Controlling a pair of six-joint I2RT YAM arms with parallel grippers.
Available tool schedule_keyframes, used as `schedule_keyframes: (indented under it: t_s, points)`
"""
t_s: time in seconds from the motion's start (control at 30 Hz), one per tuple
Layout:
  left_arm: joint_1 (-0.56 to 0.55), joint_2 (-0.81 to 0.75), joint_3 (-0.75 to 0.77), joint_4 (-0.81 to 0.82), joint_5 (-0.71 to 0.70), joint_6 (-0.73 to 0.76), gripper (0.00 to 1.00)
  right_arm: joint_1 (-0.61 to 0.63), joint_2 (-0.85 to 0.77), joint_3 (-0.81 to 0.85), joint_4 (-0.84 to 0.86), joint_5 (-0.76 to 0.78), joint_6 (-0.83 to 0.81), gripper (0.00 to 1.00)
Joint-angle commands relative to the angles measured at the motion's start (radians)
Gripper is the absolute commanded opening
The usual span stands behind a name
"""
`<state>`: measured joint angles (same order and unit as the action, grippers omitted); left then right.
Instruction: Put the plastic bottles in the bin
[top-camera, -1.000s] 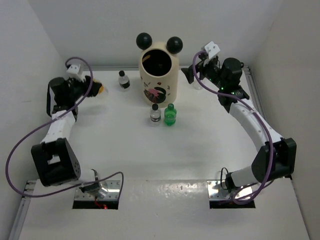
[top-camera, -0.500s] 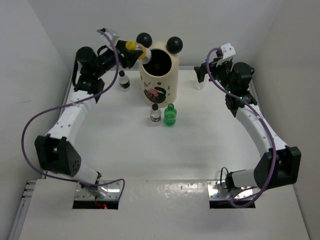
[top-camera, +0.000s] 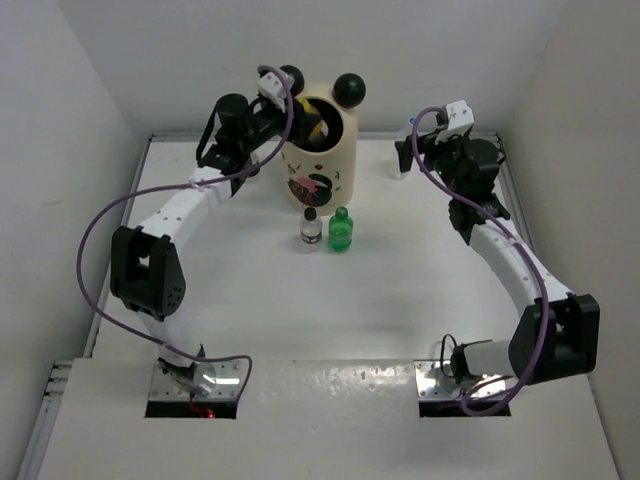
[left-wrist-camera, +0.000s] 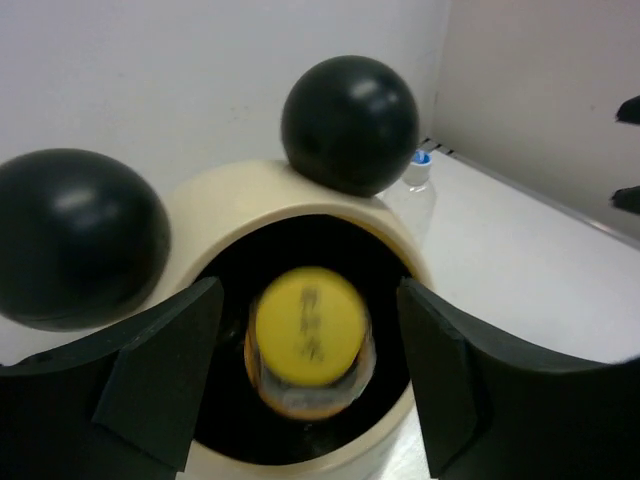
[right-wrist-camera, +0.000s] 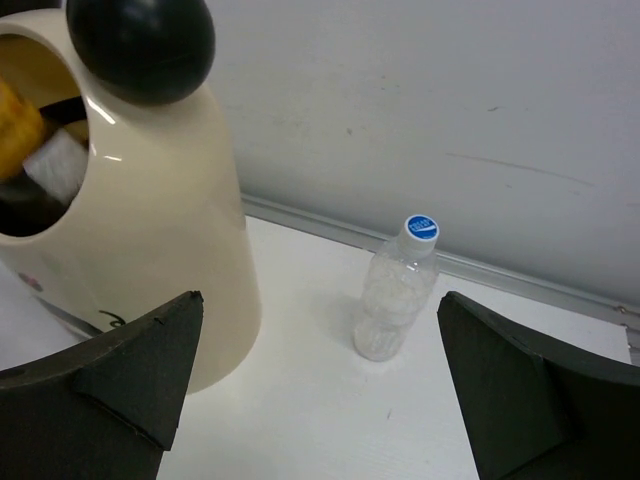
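- Top external view: the left gripper (top-camera: 297, 112) is up at the mouth of the bin (top-camera: 322, 165), with its arm stretched across from the left.
- Left wrist view, looking straight into the opening: the yellow-capped bottle (left-wrist-camera: 305, 335) is in the bin's dark mouth, cap facing the camera, a little blurred.
- The left gripper's fingers (left-wrist-camera: 165, 375) stand either side of that bottle with a gap showing on both sides. The jaws are parted and clamp nothing.
- Two black balls (left-wrist-camera: 350, 125) on the rim frame the shot, one at the left and one above.
- Over to the right wrist view: the right gripper (right-wrist-camera: 320, 300) is spread wide and empty above the table (right-wrist-camera: 300, 420).
- Seen between its fingers is the blue-capped bottle (right-wrist-camera: 397, 295), upright on the table close to the back wall (right-wrist-camera: 450, 100). It is near the bin but not touching it.
- A patch of yellow-orange shows in the bin's mouth from this side too.
- Back on top: the green bottle (top-camera: 341, 230) and a black-capped bottle (top-camera: 311, 227) stand upright side by side on the table, just in front of the bin and outside it.
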<state>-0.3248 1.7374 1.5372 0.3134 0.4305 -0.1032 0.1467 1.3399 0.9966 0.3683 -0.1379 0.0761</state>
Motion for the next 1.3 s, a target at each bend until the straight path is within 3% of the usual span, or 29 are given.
schedule_keyframes:
  t_s: [0.0, 0.1, 0.23, 0.43, 0.57, 0.97, 1.27]
  points:
    - [-0.034, -0.025, 0.037, 0.024, -0.047, 0.048, 0.79, -0.01, -0.021, -0.007, 0.08, 0.067, 0.016, 1.0]
    - [-0.043, -0.053, 0.063, 0.015, -0.047, 0.048, 0.88, -0.019, 0.007, -0.018, 0.101, 0.09, -0.002, 0.98]
    - [-0.028, -0.097, 0.15, -0.04, -0.056, 0.011, 0.89, -0.055, 0.057, -0.036, 0.17, 0.078, -0.004, 0.96]
    - [0.07, -0.191, 0.201, -0.148, -0.045, -0.009, 0.92, -0.171, 0.233, -0.067, 0.42, -0.084, 0.036, 0.95]
    - [0.128, -0.243, 0.179, -0.201, -0.045, 0.002, 0.92, -0.214, 0.414, -0.046, 0.687, -0.213, 0.087, 0.95]
    - [0.207, -0.24, 0.113, -0.232, -0.099, -0.032, 0.92, -0.196, 0.689, 0.215, 0.706, -0.319, 0.146, 0.95]
    - [0.216, -0.177, 0.135, -0.223, -0.079, -0.072, 0.92, -0.177, 0.82, 0.342, 0.659, -0.273, 0.099, 0.96]
